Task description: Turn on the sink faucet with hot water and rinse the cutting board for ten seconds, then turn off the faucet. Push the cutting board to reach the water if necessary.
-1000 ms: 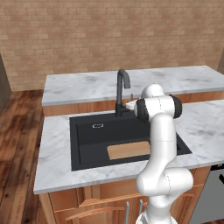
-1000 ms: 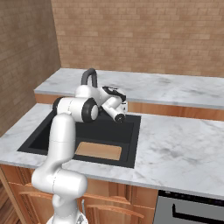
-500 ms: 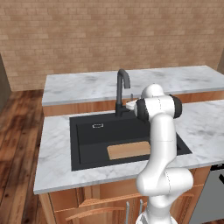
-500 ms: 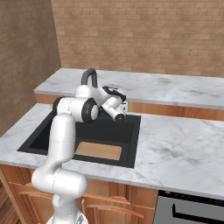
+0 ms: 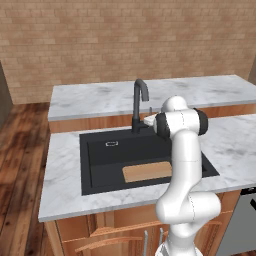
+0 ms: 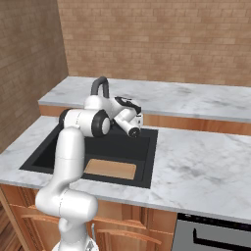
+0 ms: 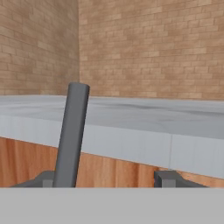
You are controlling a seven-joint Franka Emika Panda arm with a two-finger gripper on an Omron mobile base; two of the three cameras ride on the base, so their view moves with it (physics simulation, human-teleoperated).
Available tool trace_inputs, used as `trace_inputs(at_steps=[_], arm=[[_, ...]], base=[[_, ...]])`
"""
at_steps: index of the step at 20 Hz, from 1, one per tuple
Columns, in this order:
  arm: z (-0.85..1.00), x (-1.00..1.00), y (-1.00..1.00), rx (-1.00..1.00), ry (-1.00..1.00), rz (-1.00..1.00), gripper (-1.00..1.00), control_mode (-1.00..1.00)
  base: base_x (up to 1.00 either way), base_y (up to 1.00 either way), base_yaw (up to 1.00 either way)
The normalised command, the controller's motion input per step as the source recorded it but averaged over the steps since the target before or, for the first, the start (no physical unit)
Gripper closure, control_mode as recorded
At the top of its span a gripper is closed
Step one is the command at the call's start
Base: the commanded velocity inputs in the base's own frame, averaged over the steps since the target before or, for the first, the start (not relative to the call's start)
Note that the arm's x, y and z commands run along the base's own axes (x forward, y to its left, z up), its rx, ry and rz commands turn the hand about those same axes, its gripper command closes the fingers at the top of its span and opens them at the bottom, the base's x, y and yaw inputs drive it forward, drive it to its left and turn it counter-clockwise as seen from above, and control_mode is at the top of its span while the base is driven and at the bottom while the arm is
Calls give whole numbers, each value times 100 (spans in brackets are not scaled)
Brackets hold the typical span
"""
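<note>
- Lying flat in the near right part of the sink (image 5: 100, 165), just right of center in the left base view, is the cutting board (image 5: 146, 171), tan and dry, with dark basin floor to its left and behind it.
- Reaching over the basin's back edge, the gripper (image 7: 113, 180) sits level with the base of the sink faucet (image 5: 139, 104); in the hand view its two dark fingertips (image 7: 168, 178) stand apart at the bottom, the faucet's grey lever rising just beside the left one.
- Whether either fingertip touches that lever cannot be told.
- Behind the faucet runs a white marble surface (image 6: 196, 100), then a brick wall (image 5: 125, 40) across the top.
</note>
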Motion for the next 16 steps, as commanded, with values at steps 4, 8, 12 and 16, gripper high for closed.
trace_inputs(at_steps=[4,8,12,16], arm=[[0,0,0,0,0,0,100,-100],[0,0,0,0,0,0,100,-100],[0,0,0,0,0,0,100,-100],[0,0,0,0,0,0,100,-100]], base=[[0,0,0],[0,0,0],[0,0,0],[0,0,0]])
